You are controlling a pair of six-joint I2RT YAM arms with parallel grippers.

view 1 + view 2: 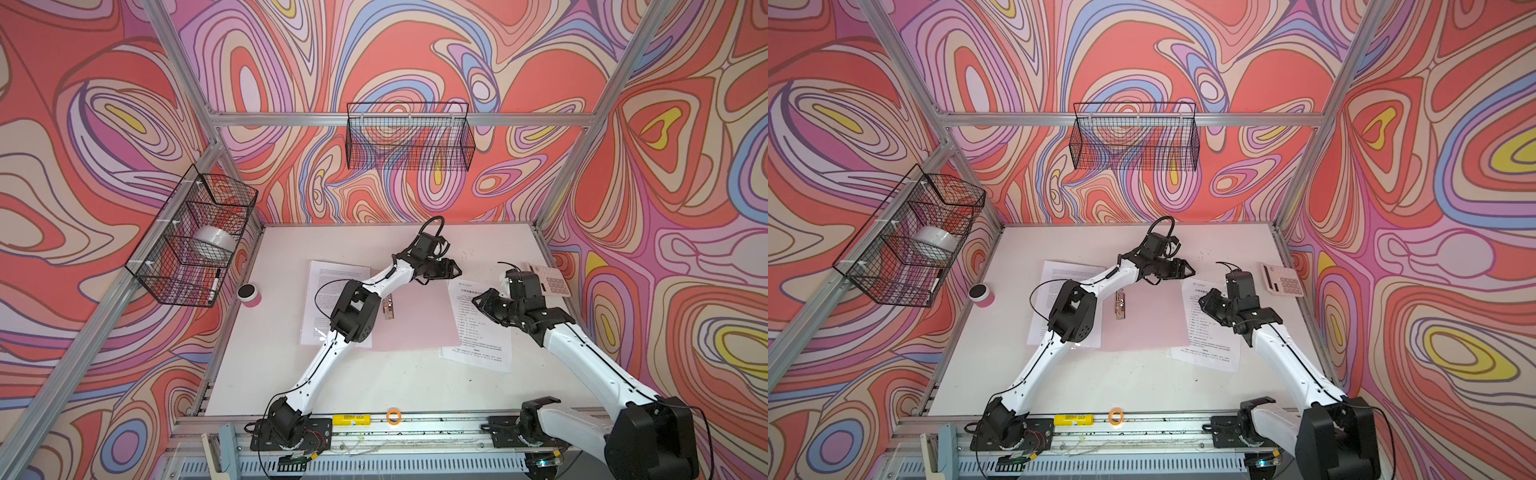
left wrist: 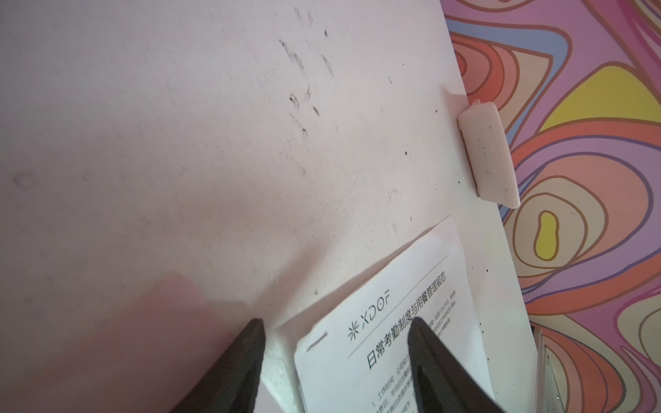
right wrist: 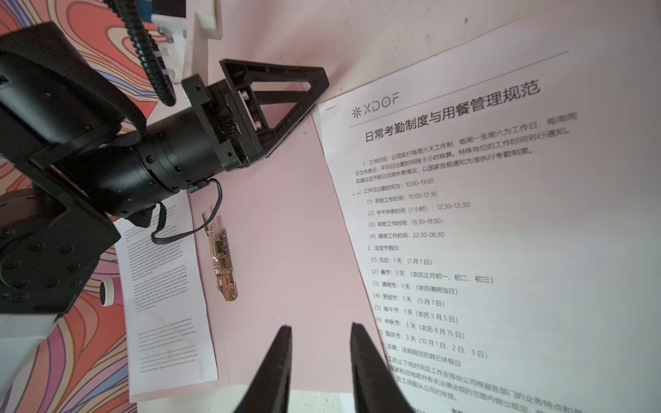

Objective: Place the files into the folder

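Sliding the headed sheet (image 1: 478, 336), lying right of centre across the edge of the open folder (image 1: 419, 320), inward needs care: left jaws stand fairly wide astride its upper corner, right jaws narrow and empty beside its left edge; pinch paper only, clear of the clip (image 1: 388, 309).

Top views look down over the whole surface (image 1: 374, 382); both wrist views, close above it, share the headed sheet (image 2: 357, 372).

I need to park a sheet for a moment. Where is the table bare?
Widest bare table lies between the folder and the front rail. A second strip runs behind the folder to the back wall. Crowded on the right: files, calculator, left gripper and right gripper.
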